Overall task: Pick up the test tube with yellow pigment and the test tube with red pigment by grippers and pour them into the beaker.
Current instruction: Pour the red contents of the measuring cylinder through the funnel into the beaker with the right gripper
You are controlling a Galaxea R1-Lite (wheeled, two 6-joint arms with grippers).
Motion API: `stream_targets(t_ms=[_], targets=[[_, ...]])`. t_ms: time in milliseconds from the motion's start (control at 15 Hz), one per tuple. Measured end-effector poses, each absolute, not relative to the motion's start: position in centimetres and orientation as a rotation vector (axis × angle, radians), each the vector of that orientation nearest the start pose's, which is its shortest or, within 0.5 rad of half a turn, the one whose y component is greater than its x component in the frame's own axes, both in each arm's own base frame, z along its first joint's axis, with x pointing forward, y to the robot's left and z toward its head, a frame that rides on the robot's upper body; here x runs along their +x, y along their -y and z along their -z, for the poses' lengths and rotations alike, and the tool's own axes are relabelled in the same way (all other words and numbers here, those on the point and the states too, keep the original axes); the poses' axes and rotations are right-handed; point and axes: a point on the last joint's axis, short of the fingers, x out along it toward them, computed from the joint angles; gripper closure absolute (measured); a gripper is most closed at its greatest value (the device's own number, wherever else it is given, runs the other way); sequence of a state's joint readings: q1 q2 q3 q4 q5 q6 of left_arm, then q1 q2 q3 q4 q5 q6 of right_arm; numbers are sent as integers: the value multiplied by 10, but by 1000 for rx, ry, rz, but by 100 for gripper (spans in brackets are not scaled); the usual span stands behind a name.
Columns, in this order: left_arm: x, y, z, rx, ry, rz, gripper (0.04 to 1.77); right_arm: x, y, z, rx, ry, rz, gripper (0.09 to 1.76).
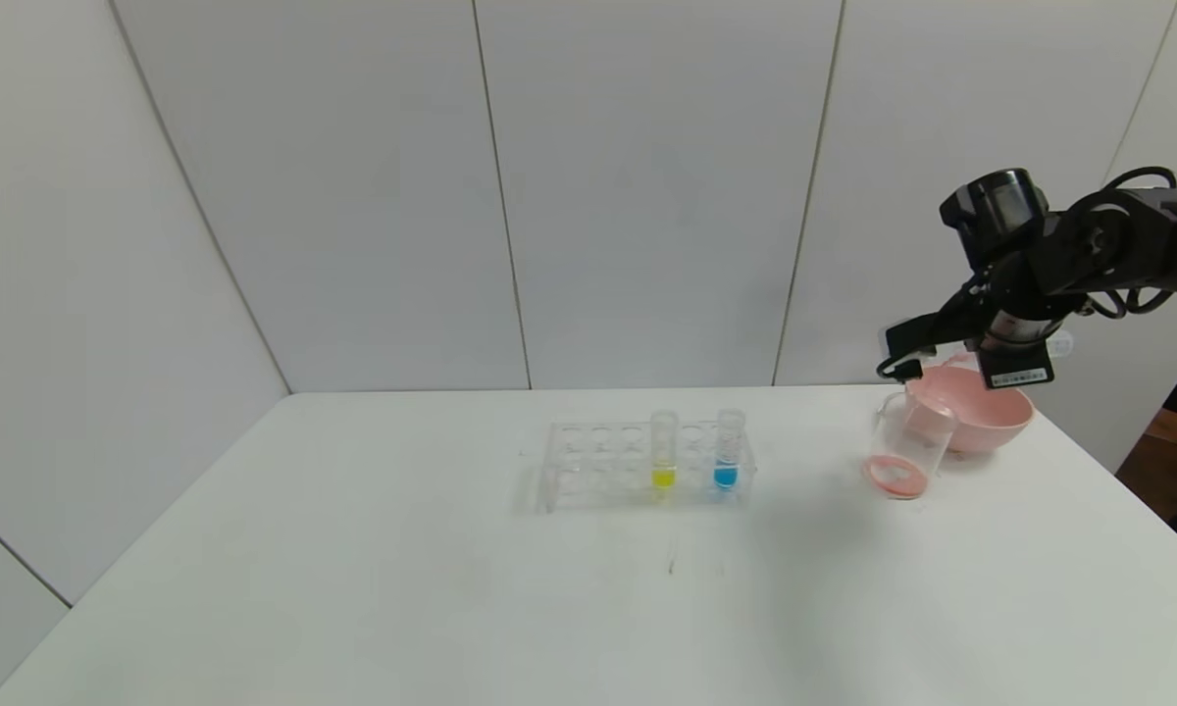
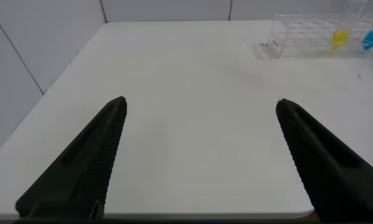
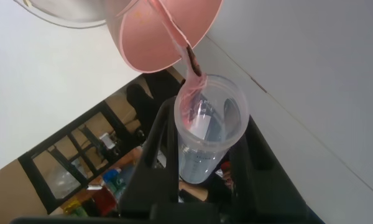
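Red-pigment pour: right claw (image 1: 910, 365), clamped on the tipped clear test tube (image 3: 206, 134), drains into the clear glass beaker (image 1: 904, 443); yellow-tipped tube (image 1: 663, 449) next.

No legible text, numbers or brands in any view. A white label (image 1: 1017, 377) with dark print sits on the underside of the right arm's wrist; its characters cannot be read. A small reddish mark on the rack (image 2: 274, 44) end is likewise unreadable.

yellow-tipped tube (image 1: 663, 459), blue-tipped tube (image 1: 728, 455), pink bowl (image 1: 981, 414), pink-bottomed clear beaker (image 1: 906, 446), white table (image 1: 451, 588)
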State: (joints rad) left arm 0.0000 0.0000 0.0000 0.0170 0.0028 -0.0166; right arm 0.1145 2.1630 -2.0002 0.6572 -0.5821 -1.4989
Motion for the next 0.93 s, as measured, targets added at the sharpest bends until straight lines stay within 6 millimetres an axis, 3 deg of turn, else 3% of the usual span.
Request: stream_targets(t_ms=[933], targets=[[-23,0,-74,-17,-17,-3,9,412,-48,-226,-1743,-1038,-203,132]])
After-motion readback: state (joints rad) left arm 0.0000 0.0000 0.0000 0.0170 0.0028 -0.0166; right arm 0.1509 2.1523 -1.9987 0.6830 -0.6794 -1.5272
